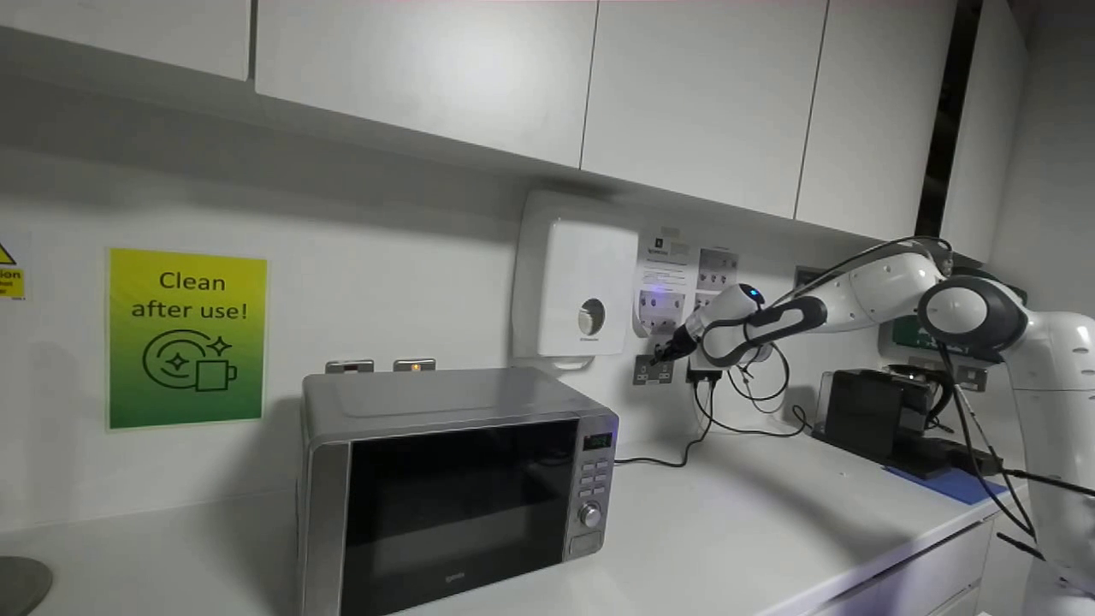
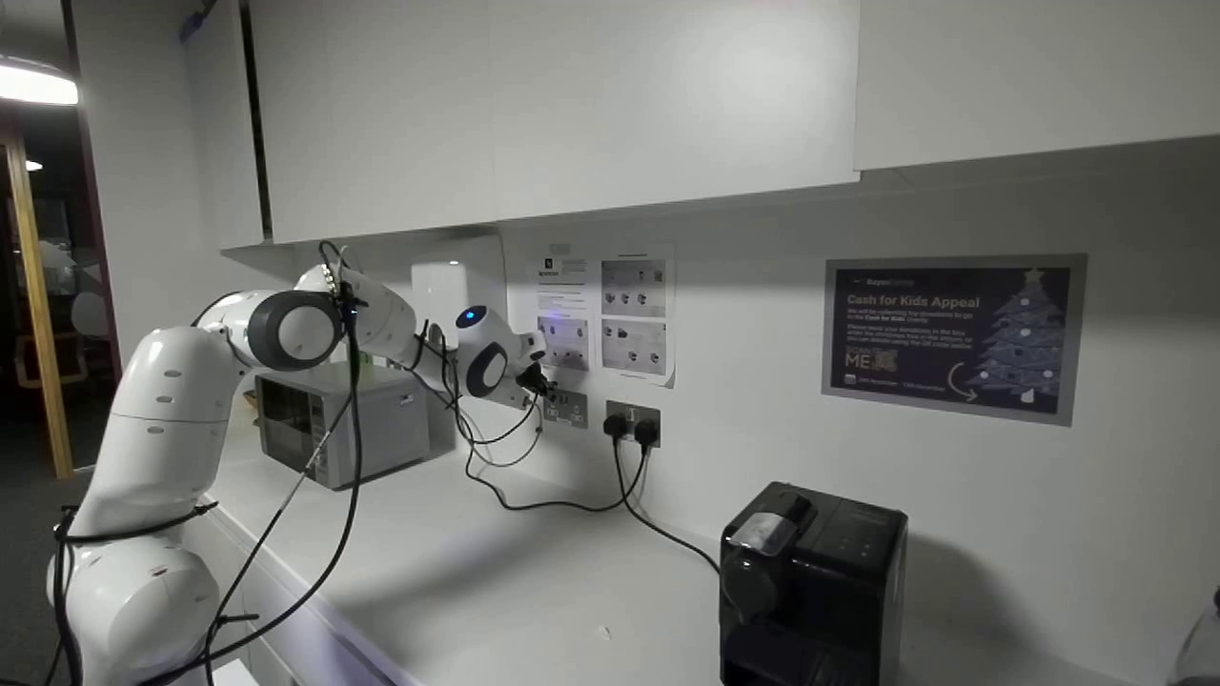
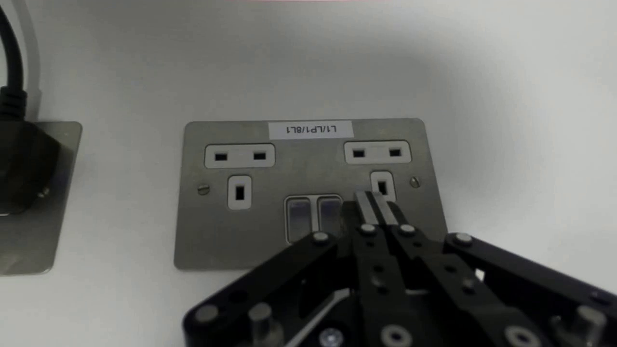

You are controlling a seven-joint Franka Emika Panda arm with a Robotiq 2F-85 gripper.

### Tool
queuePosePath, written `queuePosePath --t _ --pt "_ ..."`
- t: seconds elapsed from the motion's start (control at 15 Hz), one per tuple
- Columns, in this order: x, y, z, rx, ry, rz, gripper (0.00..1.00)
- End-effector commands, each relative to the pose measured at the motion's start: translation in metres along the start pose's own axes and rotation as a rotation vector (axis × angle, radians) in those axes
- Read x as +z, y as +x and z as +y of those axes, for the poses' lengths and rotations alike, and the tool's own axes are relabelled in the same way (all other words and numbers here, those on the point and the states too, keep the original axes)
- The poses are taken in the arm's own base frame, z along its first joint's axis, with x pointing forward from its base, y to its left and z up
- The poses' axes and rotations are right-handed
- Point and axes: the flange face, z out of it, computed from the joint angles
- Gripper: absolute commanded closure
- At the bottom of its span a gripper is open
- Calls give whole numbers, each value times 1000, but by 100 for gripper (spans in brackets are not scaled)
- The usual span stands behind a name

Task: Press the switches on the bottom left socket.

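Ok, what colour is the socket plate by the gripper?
Metallic grey; the socket plate shows best in the wrist view.

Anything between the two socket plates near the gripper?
Only bare white wall between the unplugged plate and the neighbouring plate with the black plug, in the wrist view.

White cupboards point(image 1: 701, 103), pale counter point(image 1: 719, 522), shadowed wall point(image 1: 393, 282)

"L1/LP1/8L1" is read on the label point(image 3: 311, 129) on the socket plate point(image 3: 308, 168), "Clean after use!" on a green-yellow poster point(image 1: 186, 338) left of the plate, and "Cash for Kids Appeal" and "SCAN ME" on a dark poster point(image 2: 953, 338) right of it.
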Motion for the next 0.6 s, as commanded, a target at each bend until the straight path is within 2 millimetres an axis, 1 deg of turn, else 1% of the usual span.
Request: queuePosePath --t 0.0,0.53 --pt "-11 2 9 -10 -19 26 100" --pt "1 0 17 5 -40 14 100"
